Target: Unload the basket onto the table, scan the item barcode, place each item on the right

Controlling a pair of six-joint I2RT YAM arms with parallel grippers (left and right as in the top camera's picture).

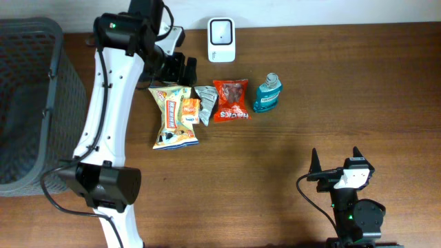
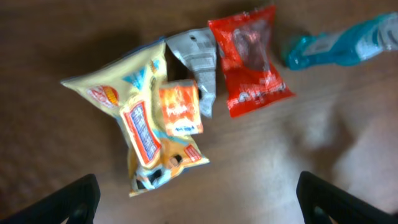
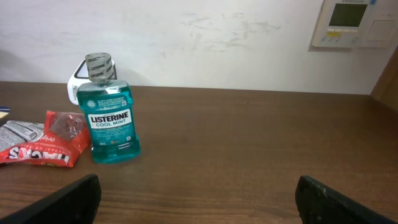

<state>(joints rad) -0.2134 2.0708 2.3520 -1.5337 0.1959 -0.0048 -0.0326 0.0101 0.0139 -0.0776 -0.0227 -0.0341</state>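
Observation:
Several items lie in a row on the wooden table: a yellow snack bag [image 1: 176, 118] with a small orange packet [image 1: 190, 110] on top, a grey sachet [image 1: 207, 103], a red packet [image 1: 230, 100] and a teal mouthwash bottle [image 1: 268, 93]. A white scanner [image 1: 221, 30] stands behind them. My left gripper [image 1: 182, 70] hangs open above the far end of the yellow bag, holding nothing. The left wrist view looks down on the yellow bag [image 2: 146, 127] and red packet [image 2: 249, 62] past that open left gripper [image 2: 199, 199]. My right gripper [image 1: 335, 157] rests open at the front right, facing the upright bottle [image 3: 111, 118].
A dark grey mesh basket [image 1: 27, 103] fills the left side of the table. The left arm's white links [image 1: 103, 117] stretch from the front edge up past the bag. Bare wood lies between the items and the right gripper [image 3: 199, 199].

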